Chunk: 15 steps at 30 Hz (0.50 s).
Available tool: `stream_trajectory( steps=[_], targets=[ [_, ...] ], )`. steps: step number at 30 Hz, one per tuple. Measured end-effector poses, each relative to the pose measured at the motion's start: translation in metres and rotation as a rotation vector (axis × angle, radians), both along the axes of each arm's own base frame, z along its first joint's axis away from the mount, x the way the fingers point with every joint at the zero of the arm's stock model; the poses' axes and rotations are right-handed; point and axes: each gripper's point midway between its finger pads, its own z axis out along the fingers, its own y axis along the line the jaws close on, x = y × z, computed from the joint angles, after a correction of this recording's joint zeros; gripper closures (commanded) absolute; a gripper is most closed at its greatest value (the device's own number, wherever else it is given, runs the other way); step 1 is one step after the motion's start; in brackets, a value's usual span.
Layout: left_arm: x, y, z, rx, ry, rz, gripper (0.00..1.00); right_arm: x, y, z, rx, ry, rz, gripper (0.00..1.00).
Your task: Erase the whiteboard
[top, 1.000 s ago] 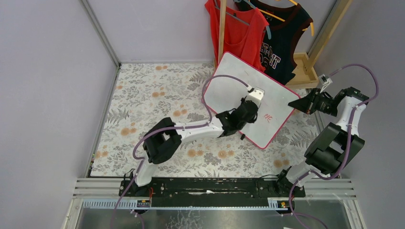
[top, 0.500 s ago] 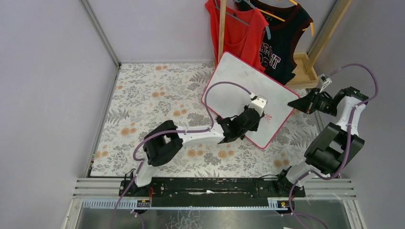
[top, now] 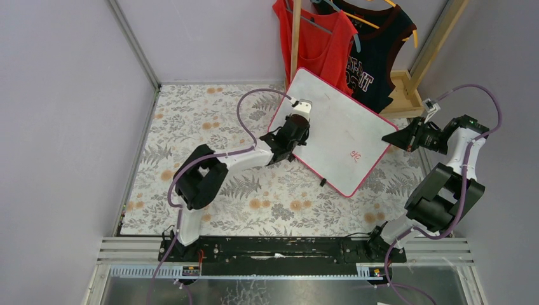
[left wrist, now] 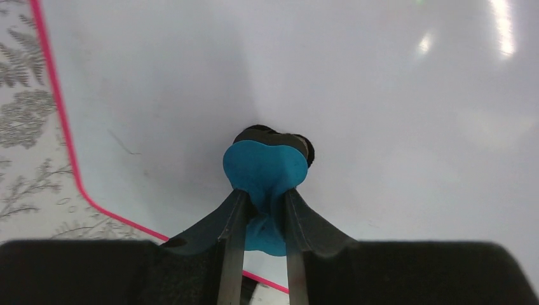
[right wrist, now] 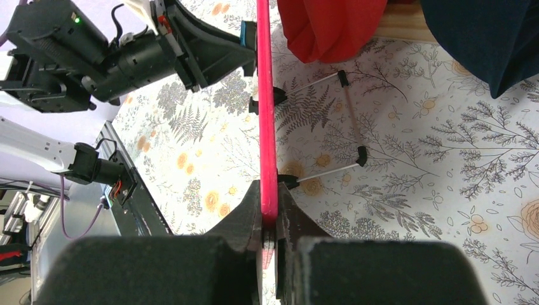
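Floral table (top: 210,127) carries the whiteboard (top: 330,127), right tool (right wrist: 270,219) pinching its edge; left tool (left wrist: 264,194) pinches the eraser (left wrist: 266,168). Pressing hard could lever it loose; red writing (top: 356,154) lies well apart.

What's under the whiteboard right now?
Seen edge-on from the right wrist, the whiteboard is propped on a wire stand with black feet, above the floral cloth. From above, the board hides most of it.
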Motion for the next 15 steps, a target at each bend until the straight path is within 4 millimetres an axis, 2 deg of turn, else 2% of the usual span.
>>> stream_trajectory(
  steps=[3, 8, 11, 15],
  targets=[
    [0.009, 0.013, -0.001, 0.017, -0.002, 0.029, 1.00, 0.000, 0.000, 0.000, 0.000, -0.002, 0.000, 1.00],
    [0.000, 0.004, -0.001, 0.022, 0.000, 0.009, 1.00, 0.000, 0.000, 0.000, -0.001, -0.003, 0.001, 1.00],
    [-0.016, -0.021, 0.003, 0.025, -0.004, -0.035, 1.00, 0.000, 0.000, 0.001, -0.003, 0.000, 0.001, 1.00],
    [-0.047, -0.071, 0.017, 0.022, -0.033, -0.120, 1.00, -0.001, -0.002, 0.001, -0.005, 0.004, -0.003, 1.00]
  ],
)
